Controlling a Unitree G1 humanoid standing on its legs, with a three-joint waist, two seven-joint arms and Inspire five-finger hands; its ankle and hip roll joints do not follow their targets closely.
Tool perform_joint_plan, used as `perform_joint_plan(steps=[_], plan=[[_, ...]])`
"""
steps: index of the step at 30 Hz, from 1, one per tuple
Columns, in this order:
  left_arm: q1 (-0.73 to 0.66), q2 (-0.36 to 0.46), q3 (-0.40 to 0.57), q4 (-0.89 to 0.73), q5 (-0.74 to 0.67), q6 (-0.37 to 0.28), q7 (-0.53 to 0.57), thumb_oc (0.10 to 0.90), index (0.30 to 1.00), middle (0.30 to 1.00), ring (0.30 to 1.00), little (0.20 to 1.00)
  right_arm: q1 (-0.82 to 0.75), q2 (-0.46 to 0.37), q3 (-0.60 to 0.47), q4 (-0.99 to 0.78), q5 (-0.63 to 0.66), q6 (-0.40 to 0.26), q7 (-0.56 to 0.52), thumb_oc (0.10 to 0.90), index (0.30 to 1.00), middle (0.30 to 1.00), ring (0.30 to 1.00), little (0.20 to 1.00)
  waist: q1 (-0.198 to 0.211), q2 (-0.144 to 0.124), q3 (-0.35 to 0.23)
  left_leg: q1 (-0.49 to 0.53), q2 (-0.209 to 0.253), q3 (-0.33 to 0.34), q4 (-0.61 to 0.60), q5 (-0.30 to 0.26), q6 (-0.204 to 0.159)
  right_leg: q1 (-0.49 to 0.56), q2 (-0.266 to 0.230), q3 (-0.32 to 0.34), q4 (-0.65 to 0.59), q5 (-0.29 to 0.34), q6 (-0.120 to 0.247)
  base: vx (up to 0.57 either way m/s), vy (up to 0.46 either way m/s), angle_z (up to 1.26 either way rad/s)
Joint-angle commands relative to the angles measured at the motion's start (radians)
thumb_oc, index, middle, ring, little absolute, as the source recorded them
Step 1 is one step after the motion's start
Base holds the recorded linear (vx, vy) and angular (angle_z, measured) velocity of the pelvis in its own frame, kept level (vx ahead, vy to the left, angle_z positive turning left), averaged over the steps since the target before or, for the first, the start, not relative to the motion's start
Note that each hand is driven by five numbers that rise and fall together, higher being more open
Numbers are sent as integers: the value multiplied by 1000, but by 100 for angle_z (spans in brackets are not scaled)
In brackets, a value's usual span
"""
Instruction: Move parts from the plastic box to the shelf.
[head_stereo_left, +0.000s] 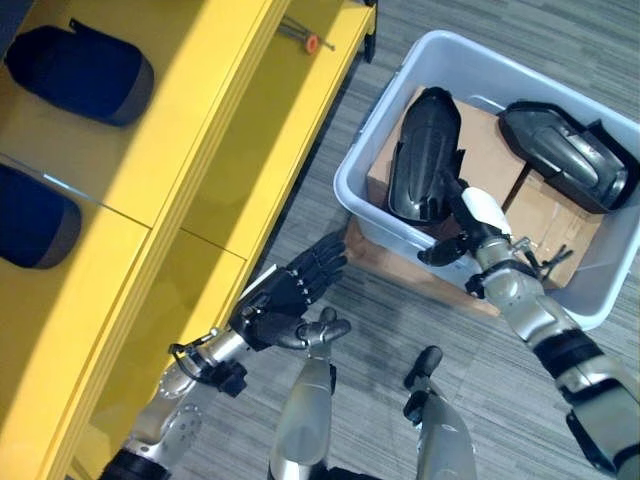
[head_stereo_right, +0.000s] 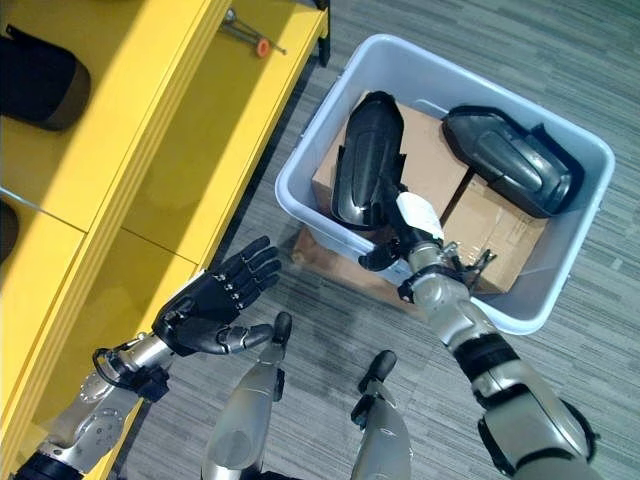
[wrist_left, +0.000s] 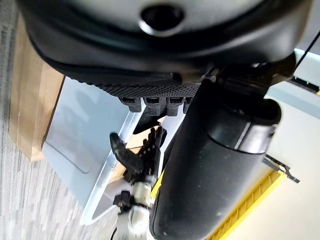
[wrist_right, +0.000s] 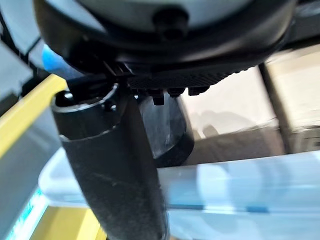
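The yellow shelf (head_stereo_left: 215, 150) runs along the left side. On its upper level, toward its left edge, lie two dark blue rounded parts (head_stereo_left: 80, 72), one beyond the other and well apart. At its far right corner rest a few thin metal rods with an orange tip (head_stereo_left: 305, 38).

The left hand (head_stereo_left: 285, 300) hangs over the grey carpeted floor (head_stereo_left: 370, 300), just beside the shelf's front edge, palm turned up, fingers straight and spread wide, thumb out to the side, holding nothing.

To the right stands the pale grey plastic box (head_stereo_left: 370, 130) on the floor, with a flat brown board (head_stereo_left: 375, 255) showing under its near edge. Cardboard (head_stereo_left: 490, 150) lines the bottom of the box. A long glossy black part (head_stereo_left: 425, 155) lies on the cardboard along the left wall of the box. A second, broader black part (head_stereo_left: 565, 155) lies toward the far right corner of the box, apart from the first.

The right hand (head_stereo_left: 465, 225) reaches over the near rim of the box and is against the near end of the long black part, its white-covered back up. Its fingers are spread, not closed on the part.
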Motion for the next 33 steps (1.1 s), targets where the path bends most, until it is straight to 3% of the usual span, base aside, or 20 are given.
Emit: perform_joint_plan(steps=[1,8,15,21,25,26,29,31,33], plan=[[14,-27,54,-140,-34,-78,-19,900,1000,1000,1000,1000,-49,-115,-49,-118,-33,-60,86,900,1000,1000,1000,1000,-44,-8,-22,21,-53,42,75,-138,56,46,72,43,72,-137,-16,-12,6,-15],[13,-45,50,-123,-13,-114,-8,900,1000,1000,1000,1000,91,-39,-30,-144,11,-106,158,900,1000,1000,1000,1000,-66,-18,-22,3,-48,47,78,-138,58,25,78,57,71,-134,-17,-37,-4,-8],[15,-64,47,-113,14,-145,-6,900,1000,1000,1000,1000,152,22,-9,-126,0,-117,137,900,1000,1000,1000,1000,-70,-25,-22,3,-49,47,69,-135,57,21,84,61,64,-132,-21,-29,-14,-2],[12,-69,45,-113,19,-145,-4,900,1000,1000,1000,1000,176,32,-22,-130,43,-174,101,900,1000,1000,1000,1000,-76,-24,-22,15,-48,49,62,-132,58,30,88,65,60,-130,-22,0,0,0],[27,-64,57,-129,21,-143,8,900,1000,1000,1000,1000,193,7,-68,-253,53,-252,80,900,1000,1000,1000,1000,-87,-26,-22,36,-46,55,58,-133,59,47,90,71,54,-129,-21,0,0,0],[30,-66,57,-133,23,-149,17,900,1000,1000,1000,1000,200,-9,-98,-328,19,-302,2,900,1000,1000,1000,1000,-95,-26,-22,42,-44,59,58,-132,60,52,90,74,51,-125,-20,23,47,-4],[46,-79,52,-142,25,-165,47,900,1000,1000,1000,1000,230,-21,-193,-507,46,-339,-54,900,1000,1000,1000,1000,-117,-22,-22,62,-40,71,61,-139,63,60,91,89,55,-127,-19,16,89,-3],[54,-88,56,-144,21,-174,53,900,1000,1000,1000,1000,258,-6,-253,-589,95,-381,2,900,1000,1000,1000,1000,-132,-19,-22,73,-41,77,61,-145,64,65,91,100,57,-130,-19,-4,104,-12],[63,-94,60,-151,19,-175,60,900,1000,1000,1000,1000,283,3,-290,-637,144,-381,51,900,1000,1000,1000,1000,-141,-16,-22,82,-41,82,63,-148,64,70,89,105,62,-134,-18,1,71,-21]])
